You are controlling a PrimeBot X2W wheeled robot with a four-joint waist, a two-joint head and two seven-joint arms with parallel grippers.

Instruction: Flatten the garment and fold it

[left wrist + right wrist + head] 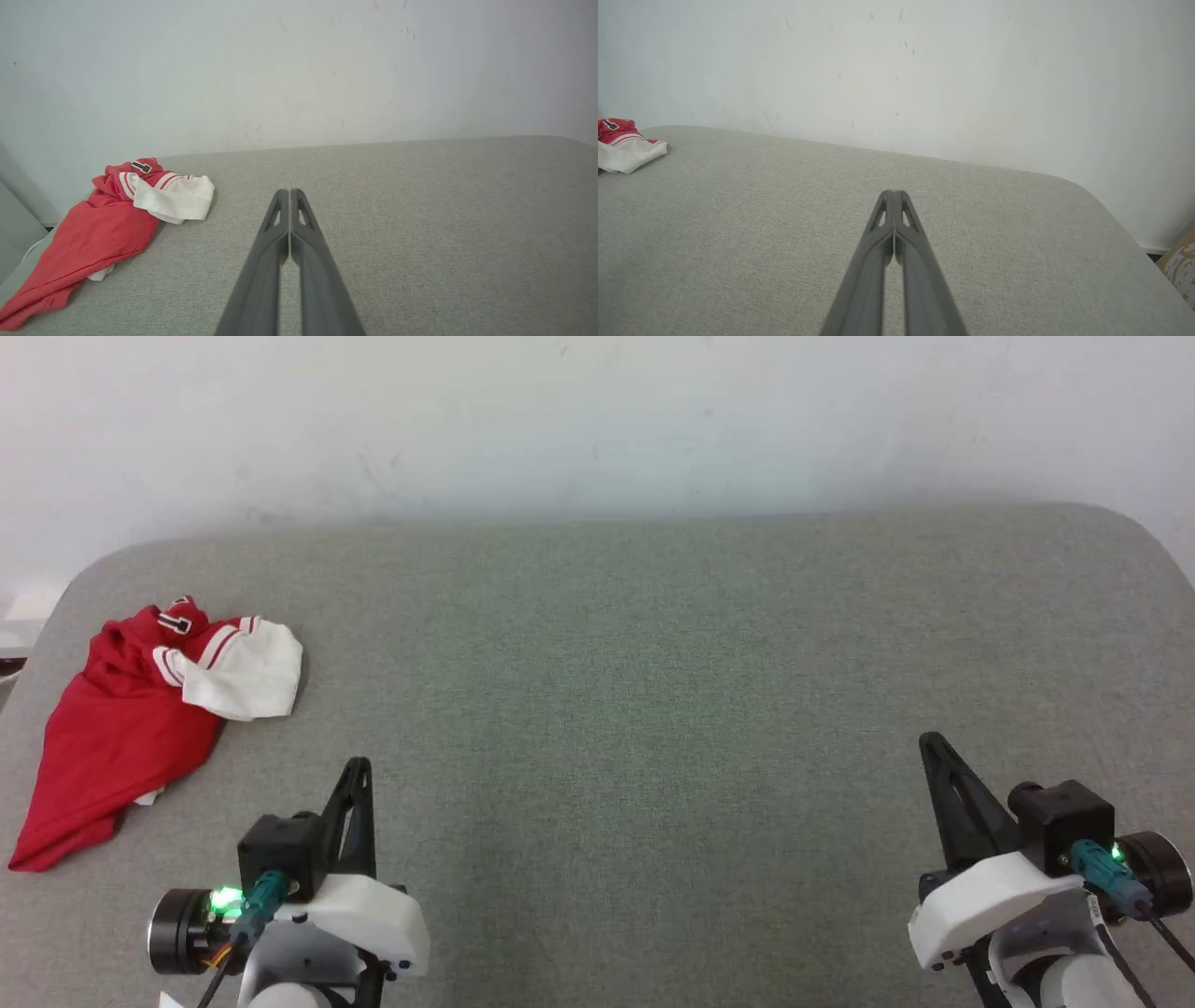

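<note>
Grey cloth covers the table (653, 644), which backs onto a scuffed white wall (597, 411). The shirt (121, 728) lies bunched at the table's left edge, its red body trailing toward me and a white sleeve (245, 672) flopped over its right side. Nothing is flattened yet, so I judge the job to be at its very start. The step in hand is reaching the shirt and getting a first hold.

My left claw (358, 775) sits low at the near left, fingers pressed together and holding nothing; its wrist view shows the tips touching. My right claw (931, 744) is at the near right, likewise closed and empty, well apart from the shirt.

To do this well, I'd open the left claw before it nears the cloth. I'd then come in low on a single outer layer, probably the sleeve edge or the red corner (37, 854) nearest me, rather than stabbing into the heap and pinching several layers. The shirt lies close to the table edge, so I'd drag it toward the centre, where both claws can reach, before spreading it. The right claw has a long way across, so I'd bring it over only once the shirt is central.
</note>
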